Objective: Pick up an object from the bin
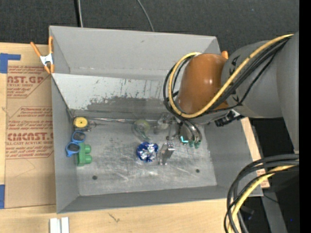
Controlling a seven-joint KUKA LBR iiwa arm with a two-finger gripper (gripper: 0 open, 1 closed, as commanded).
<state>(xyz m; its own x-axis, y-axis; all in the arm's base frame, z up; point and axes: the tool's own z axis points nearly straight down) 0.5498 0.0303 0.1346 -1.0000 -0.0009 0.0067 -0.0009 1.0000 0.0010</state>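
My gripper [168, 150] hangs low over the middle of the bin floor, under the arm's orange cover. Just to its left lies a crumpled blue-and-white ball [146, 152], close to the gripper; I cannot tell if they touch. A pale, roundish see-through thing [142, 126] lies a little farther back and to the left. A small green thing [195, 142] shows at the gripper's right side, partly hidden by the arm.
By the left wall lie a yellow round cap [80, 123], a pair of blue rings [73, 148] and a green block [83, 155], close together. The arm and its cables cover the bin's right back corner.
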